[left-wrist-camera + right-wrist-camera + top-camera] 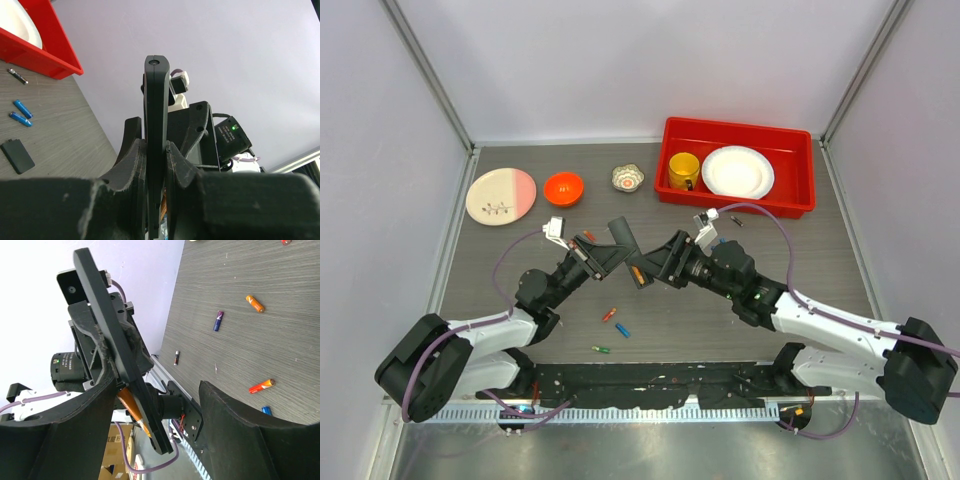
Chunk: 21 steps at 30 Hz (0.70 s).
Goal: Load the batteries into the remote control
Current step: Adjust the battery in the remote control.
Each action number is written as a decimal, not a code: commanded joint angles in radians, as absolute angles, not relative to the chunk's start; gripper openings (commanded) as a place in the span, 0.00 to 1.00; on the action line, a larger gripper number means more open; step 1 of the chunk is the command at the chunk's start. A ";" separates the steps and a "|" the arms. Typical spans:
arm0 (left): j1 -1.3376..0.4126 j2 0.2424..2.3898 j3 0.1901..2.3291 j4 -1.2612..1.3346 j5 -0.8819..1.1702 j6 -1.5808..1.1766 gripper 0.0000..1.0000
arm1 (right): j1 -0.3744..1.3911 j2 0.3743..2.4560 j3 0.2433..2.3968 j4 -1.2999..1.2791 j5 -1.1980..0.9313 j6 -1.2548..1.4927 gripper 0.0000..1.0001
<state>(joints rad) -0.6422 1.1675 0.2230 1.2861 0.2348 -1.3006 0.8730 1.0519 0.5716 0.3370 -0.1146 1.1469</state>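
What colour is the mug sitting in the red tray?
The mug is yellow; the top external view shows it best.

Grey table (820,275): batteries (609,314), tray (730,203), perhaps cover (17,156).

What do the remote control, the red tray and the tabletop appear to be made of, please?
The remote control looks like matte black moulded plastic: dull, with a rounded edge. The red tray seems smooth plastic, evenly coloured with a moulded rim. The tabletop shows grey wood grain, probably a laminate, though the look leaves it open.
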 commanded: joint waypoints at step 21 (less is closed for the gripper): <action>-0.644 1.154 0.227 1.546 0.215 -1.281 0.00 | 0.867 1.025 0.568 0.374 -0.112 1.166 0.70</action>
